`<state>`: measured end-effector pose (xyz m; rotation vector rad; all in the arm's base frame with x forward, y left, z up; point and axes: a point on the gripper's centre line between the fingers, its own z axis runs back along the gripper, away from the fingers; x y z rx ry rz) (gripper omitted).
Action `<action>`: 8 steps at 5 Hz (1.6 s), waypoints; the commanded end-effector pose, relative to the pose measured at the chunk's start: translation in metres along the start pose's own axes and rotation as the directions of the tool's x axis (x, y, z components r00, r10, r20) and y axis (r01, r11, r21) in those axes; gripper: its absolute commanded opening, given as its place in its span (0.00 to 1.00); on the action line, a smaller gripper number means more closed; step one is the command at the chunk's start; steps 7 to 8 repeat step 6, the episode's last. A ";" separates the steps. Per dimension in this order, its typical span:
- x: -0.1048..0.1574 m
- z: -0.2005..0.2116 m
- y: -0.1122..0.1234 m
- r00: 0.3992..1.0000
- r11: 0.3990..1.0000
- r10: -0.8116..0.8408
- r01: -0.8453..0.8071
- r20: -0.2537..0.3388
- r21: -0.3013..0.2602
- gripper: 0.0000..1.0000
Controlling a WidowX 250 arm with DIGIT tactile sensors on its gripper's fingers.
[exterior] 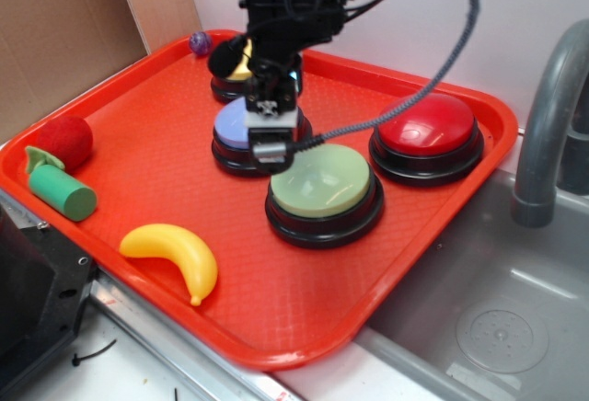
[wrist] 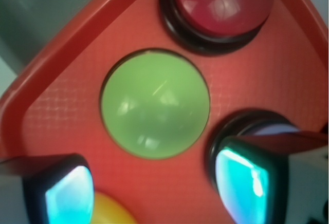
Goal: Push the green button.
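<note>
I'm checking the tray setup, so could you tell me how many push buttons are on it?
4: green button nearest the front, red button right, lavender button under the gripper, yellow button behind, mostly hidden.

Green button [exterior: 323, 183] on tray [exterior: 304, 318] — banana [exterior: 175, 256] left

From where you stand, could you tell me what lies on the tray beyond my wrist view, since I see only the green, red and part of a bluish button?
Observer: There is a fourth button behind the arm with a yellow cap, mostly hidden.
Operator: Thank you. Is my gripper over the green button yet?
Observer: Not centred; the gripper sits over the lavender button, at the green button's back edge.
Operator: Is anything loose near the front?
Observer: Yes, a yellow banana lies on the tray, left of the green button, apart from it.
</note>
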<state>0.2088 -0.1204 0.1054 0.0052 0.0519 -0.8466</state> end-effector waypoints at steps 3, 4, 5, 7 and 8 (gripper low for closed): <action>-0.019 0.056 -0.007 0.990 0.995 0.068 -0.076 0.123 0.065 1.00; -0.025 0.063 -0.007 0.988 0.994 0.084 -0.093 0.132 0.064 1.00; -0.034 0.075 -0.008 0.983 0.989 0.115 -0.127 0.143 0.079 1.00; -0.054 0.099 -0.011 0.974 0.980 0.153 -0.172 0.167 0.103 1.00; -0.054 0.099 -0.011 0.974 0.980 0.153 -0.172 0.167 0.103 1.00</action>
